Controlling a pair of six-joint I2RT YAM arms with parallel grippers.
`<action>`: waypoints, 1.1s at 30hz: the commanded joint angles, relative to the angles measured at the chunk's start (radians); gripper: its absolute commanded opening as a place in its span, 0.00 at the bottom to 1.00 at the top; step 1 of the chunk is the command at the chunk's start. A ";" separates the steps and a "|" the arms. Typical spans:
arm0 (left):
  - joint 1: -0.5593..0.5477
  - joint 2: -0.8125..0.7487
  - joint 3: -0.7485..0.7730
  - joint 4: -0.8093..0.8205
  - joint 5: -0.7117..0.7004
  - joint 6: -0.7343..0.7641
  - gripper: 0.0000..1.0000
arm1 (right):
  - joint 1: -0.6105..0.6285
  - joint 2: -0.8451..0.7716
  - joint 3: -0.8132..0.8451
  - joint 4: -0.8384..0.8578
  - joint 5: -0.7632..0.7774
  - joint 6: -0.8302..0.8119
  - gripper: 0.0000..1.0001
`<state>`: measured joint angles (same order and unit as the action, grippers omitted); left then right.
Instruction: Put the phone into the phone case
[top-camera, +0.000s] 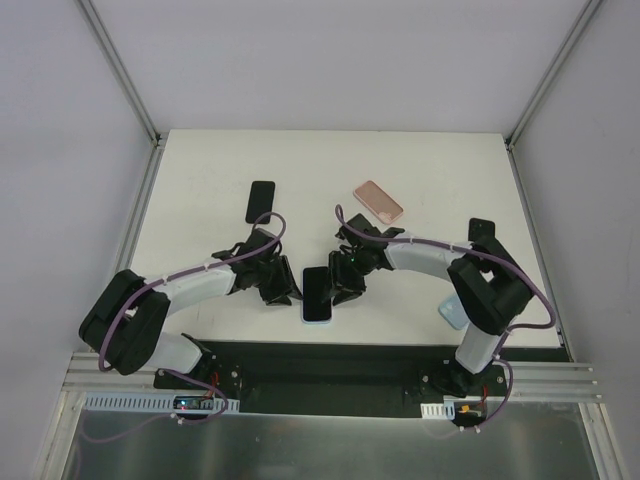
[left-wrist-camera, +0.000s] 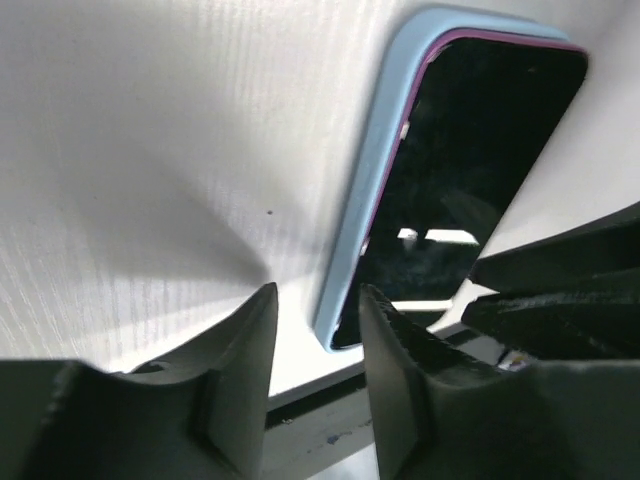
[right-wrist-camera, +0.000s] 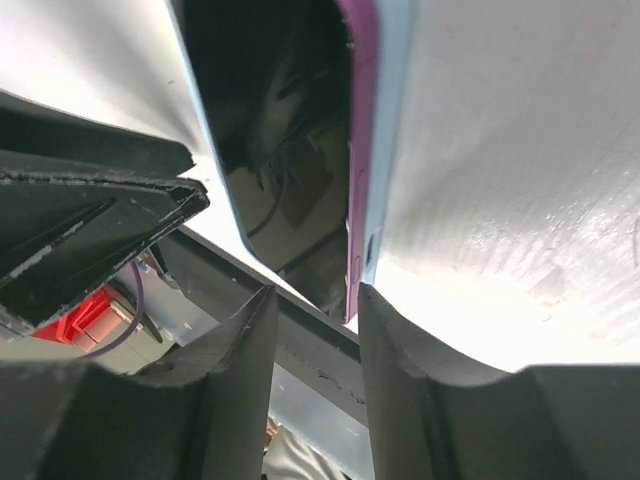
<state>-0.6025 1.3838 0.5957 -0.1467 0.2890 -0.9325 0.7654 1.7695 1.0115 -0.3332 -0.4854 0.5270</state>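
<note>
Phone (left-wrist-camera: 470, 170) in blue case (left-wrist-camera: 362, 220), between left gripper (left-wrist-camera: 318, 292) and right gripper (right-wrist-camera: 316, 292), jaws narrowly parted

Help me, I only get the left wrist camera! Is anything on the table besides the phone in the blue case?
Observer: Yes. A black phone lies farther back, beyond the left arm.
Operator: Any more?
Observer: A pink slab, phone or case, lies back on the right.
Operator: Is that all?
Observer: No. A pale blue piece pokes out beside the right arm, partly hidden, right of the cased phone.
</note>
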 joint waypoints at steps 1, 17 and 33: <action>0.046 -0.042 0.091 -0.063 0.041 0.072 0.41 | 0.002 -0.110 -0.019 0.037 -0.018 -0.088 0.45; 0.040 0.093 0.225 -0.076 0.059 0.250 0.73 | -0.043 -0.194 -0.169 0.169 -0.007 -0.168 0.30; 0.024 0.172 0.230 -0.074 0.061 0.230 0.70 | -0.058 -0.039 -0.154 0.280 -0.050 -0.136 0.07</action>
<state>-0.5701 1.5417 0.8219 -0.2092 0.3408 -0.6914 0.7109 1.7004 0.8394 -0.0906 -0.5220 0.3820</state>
